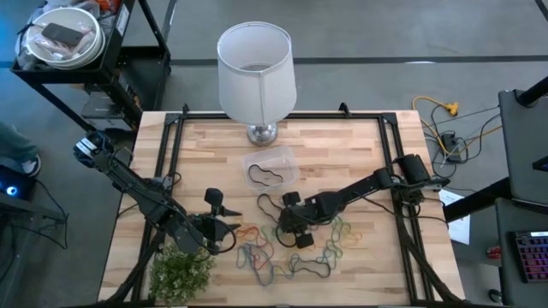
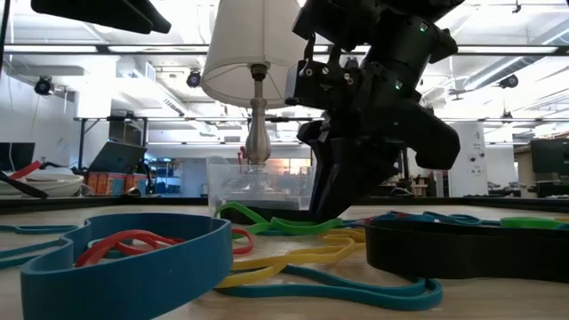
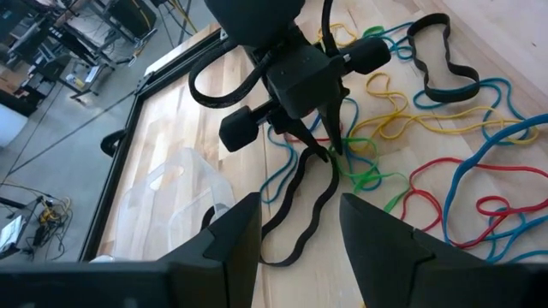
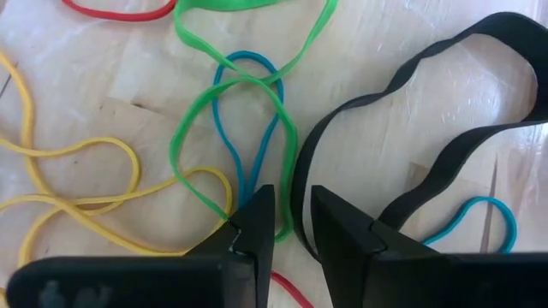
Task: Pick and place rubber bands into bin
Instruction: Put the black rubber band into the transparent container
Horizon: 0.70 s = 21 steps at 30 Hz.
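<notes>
Rubber bands [image 1: 295, 252] in several colours lie scattered on the near middle of the wooden table. The see-through bin [image 1: 291, 158] stands in front of the lamp's foot with one black band [image 1: 265, 175] lying in it. My right gripper [image 1: 285, 214] is down at the far side of the pile, part open around the end of a black band [image 4: 411, 128]; the left wrist view shows its fingertips [image 3: 332, 141] at that band's end. My left gripper [image 1: 229, 229] hovers open just left of the pile, touching nothing [image 3: 300, 214]. My right gripper has the black band's curved end [image 4: 297, 201] between its two parted fingers [image 4: 257, 222], not yet pinching it, coming from above and pointing down. A green strand [image 4: 284, 218] runs through the same gap. The band lies slack on the table, its loop stretching away from the fingers.
A white lamp shade [image 1: 255, 64] on a metal foot stands at the table's far middle. A green plant [image 1: 181, 272] sits at the near left corner. A wide blue band [image 2: 124, 258] and another black band [image 3: 441, 60] lie in the pile. Bare wood shows left of the bin.
</notes>
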Motion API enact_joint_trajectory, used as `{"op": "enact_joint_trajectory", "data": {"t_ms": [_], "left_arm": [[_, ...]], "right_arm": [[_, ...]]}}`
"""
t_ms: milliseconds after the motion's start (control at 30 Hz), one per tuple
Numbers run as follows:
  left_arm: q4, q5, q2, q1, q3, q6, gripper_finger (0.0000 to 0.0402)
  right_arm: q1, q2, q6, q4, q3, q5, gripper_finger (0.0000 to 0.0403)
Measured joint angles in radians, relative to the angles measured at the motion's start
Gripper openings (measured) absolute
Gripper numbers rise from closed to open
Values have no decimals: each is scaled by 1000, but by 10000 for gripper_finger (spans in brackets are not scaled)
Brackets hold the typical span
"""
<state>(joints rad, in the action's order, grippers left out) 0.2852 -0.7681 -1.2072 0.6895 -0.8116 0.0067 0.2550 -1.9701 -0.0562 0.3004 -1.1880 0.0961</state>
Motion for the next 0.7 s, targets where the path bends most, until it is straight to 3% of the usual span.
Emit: {"op": "enact_joint_trajectory", "data": {"t_ms": [400, 700], "left_arm": [[0, 0, 0, 0, 0, 0, 144], [0, 0, 0, 0, 1, 0, 144]], "right_arm": [[0, 0, -8, 1, -10, 0, 70], [-1, 0, -32, 0, -9, 9, 23]]}}
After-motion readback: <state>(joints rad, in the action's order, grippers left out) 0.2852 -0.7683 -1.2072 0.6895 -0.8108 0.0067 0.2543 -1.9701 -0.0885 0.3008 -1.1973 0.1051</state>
